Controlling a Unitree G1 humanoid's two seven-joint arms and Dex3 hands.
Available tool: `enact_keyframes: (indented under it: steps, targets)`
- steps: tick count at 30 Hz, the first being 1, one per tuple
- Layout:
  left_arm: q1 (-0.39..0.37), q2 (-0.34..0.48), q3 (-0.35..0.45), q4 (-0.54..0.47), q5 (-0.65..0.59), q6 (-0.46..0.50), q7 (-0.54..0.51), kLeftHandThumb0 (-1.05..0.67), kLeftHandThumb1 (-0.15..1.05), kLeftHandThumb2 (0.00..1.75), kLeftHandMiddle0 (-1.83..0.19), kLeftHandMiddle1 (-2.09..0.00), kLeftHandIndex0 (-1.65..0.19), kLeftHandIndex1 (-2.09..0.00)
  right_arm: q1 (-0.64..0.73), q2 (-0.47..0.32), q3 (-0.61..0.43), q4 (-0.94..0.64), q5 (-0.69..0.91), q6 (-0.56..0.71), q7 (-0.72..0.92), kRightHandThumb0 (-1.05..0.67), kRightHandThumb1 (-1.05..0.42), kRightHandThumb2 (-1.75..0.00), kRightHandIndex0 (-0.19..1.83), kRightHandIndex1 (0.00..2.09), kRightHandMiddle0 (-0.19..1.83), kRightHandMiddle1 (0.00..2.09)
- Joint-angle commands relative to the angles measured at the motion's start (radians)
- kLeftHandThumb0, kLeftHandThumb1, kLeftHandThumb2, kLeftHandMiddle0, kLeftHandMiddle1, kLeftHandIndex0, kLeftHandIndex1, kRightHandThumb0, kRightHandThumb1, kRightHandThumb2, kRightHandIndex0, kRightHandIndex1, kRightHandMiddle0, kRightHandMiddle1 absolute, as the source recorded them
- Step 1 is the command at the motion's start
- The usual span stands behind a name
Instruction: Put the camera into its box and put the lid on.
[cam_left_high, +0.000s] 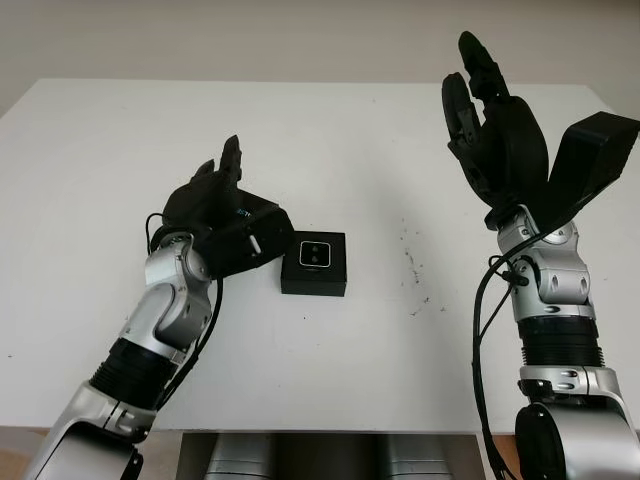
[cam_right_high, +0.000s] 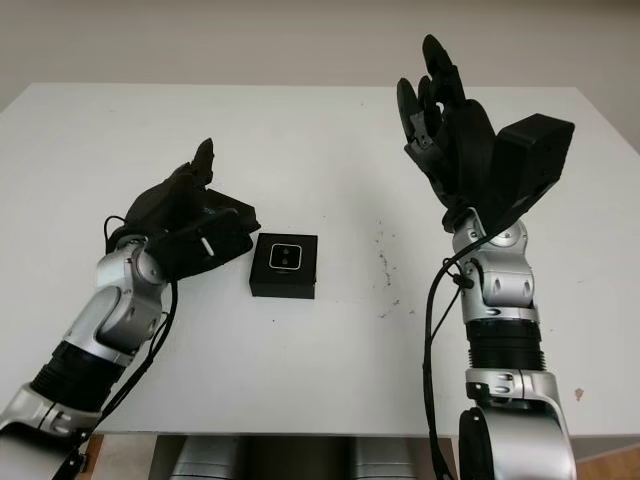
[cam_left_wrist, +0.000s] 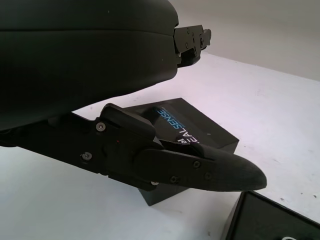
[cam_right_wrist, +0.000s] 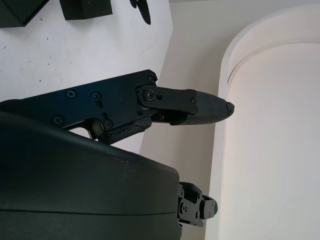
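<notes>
The open black box (cam_left_high: 312, 278) sits mid-table, and the small camera (cam_left_high: 314, 255) lies inside it with its face up. Just left of the box is the black lid (cam_left_high: 262, 236), printed with "REALSENSE" (cam_left_wrist: 181, 131). My left hand (cam_left_high: 238, 212) is open at the lid, one finger (cam_left_wrist: 200, 170) held above its top. In the left wrist view the lid's lower edge looks to be on the table. A corner of the box (cam_left_wrist: 272, 220) shows beside it. My right hand (cam_left_high: 482, 95) is open, raised well above the table's right side.
The white table (cam_left_high: 360, 160) runs back to a pale wall. Its front edge (cam_left_high: 330, 432) is near my body. A few dark specks (cam_left_high: 410, 262) mark the surface right of the box.
</notes>
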Motion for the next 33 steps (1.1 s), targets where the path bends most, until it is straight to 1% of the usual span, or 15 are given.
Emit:
enact_keyframes:
  steps: [1,6,8,11,14,16,20,21,22,23,24,25,26,28,33]
  targets:
    - [0.02,0.001,-0.018,-0.04,0.045,0.019,0.016,-0.98,1.05,0.34,-0.06,-0.11,0.19,0.0,0.004,0.006,-0.002,-0.009,-0.001,-0.005,-0.007,-0.6,-1.05,-0.45,-0.14,0.05,-0.16,0.25]
    - [0.037,-0.001,-0.063,-0.046,0.184,0.079,0.032,-1.0,1.05,0.34,-0.06,-0.11,0.17,-0.02,0.004,0.008,-0.001,-0.002,-0.002,-0.005,-0.012,-0.59,-1.05,-0.43,-0.14,0.06,-0.16,0.26]
    - [0.036,0.002,-0.086,-0.027,0.249,0.098,0.038,-0.99,1.05,0.36,-0.07,-0.1,0.14,-0.04,0.004,0.008,0.001,-0.002,-0.004,-0.008,-0.011,-0.59,-1.05,-0.43,-0.14,0.06,-0.16,0.26]
    - [0.032,-0.014,-0.099,0.011,0.315,0.131,0.054,-0.96,1.05,0.34,-0.07,-0.09,0.12,-0.05,0.005,0.01,-0.001,-0.005,0.002,-0.005,-0.006,-0.58,-1.05,-0.44,-0.14,0.05,-0.17,0.26]
    - [0.024,-0.035,-0.09,0.056,0.334,0.145,0.094,-0.96,1.05,0.32,-0.08,-0.09,0.11,-0.06,0.008,0.011,-0.002,-0.01,0.006,0.001,-0.006,-0.58,-1.05,-0.44,-0.14,0.06,-0.17,0.26]
    - [0.015,-0.046,-0.079,0.087,0.325,0.141,0.12,-0.94,1.05,0.29,-0.14,-0.11,0.08,-0.07,0.008,0.012,-0.005,-0.006,0.013,-0.001,-0.001,-0.58,-1.05,-0.44,-0.14,0.05,-0.16,0.27]
    - [-0.016,-0.061,-0.071,0.146,0.317,0.153,0.123,-0.95,1.05,0.32,-0.19,-0.16,0.06,-0.08,0.014,0.011,-0.002,-0.011,0.012,-0.003,0.001,-0.58,-1.05,-0.43,-0.15,0.05,-0.16,0.28]
    - [-0.024,-0.063,-0.072,0.161,0.316,0.155,0.122,-0.95,1.05,0.33,-0.15,-0.27,0.05,-0.08,0.015,0.01,-0.001,-0.012,0.01,-0.004,0.0,-0.57,-1.05,-0.43,-0.15,0.05,-0.17,0.28]
    - [-0.03,-0.065,-0.069,0.171,0.31,0.155,0.124,-0.95,1.05,0.34,-0.05,-0.49,0.05,-0.08,0.015,0.009,0.0,-0.012,0.008,-0.005,0.001,-0.57,-1.05,-0.44,-0.15,0.05,-0.17,0.28]
    - [-0.034,-0.069,-0.064,0.176,0.297,0.15,0.127,-0.95,1.05,0.34,0.09,-0.84,0.05,-0.08,0.015,0.009,-0.001,-0.01,0.007,-0.005,-0.001,-0.57,-1.05,-0.44,-0.14,0.05,-0.17,0.28]
    - [-0.037,-0.072,-0.055,0.178,0.278,0.143,0.126,-0.95,1.05,0.34,0.14,-0.99,0.05,-0.08,0.014,0.009,-0.001,-0.009,0.006,-0.005,-0.002,-0.57,-1.05,-0.44,-0.14,0.05,-0.16,0.29]
    - [-0.041,-0.074,-0.046,0.181,0.255,0.132,0.128,-0.95,1.05,0.34,0.17,-1.01,0.05,-0.07,0.014,0.009,-0.001,-0.009,0.005,-0.005,-0.003,-0.57,-1.05,-0.44,-0.14,0.05,-0.16,0.29]
    - [-0.043,-0.075,-0.04,0.183,0.239,0.124,0.13,-0.96,1.05,0.34,0.18,-1.09,0.05,-0.07,0.015,0.009,-0.001,-0.009,0.003,-0.005,-0.004,-0.57,-1.05,-0.44,-0.14,0.06,-0.16,0.29]
    - [-0.049,-0.074,-0.035,0.191,0.213,0.111,0.125,-0.97,1.05,0.35,0.19,-1.15,0.05,-0.07,0.015,0.008,-0.001,-0.007,0.004,-0.007,-0.001,-0.57,-1.05,-0.44,-0.14,0.06,-0.17,0.29]
    - [-0.056,-0.072,-0.014,0.176,0.123,0.081,0.072,-0.96,1.05,0.3,0.19,-1.13,0.02,-0.09,0.02,0.009,-0.001,-0.014,0.003,-0.002,-0.002,-0.57,-1.05,-0.44,-0.15,0.05,-0.17,0.29]
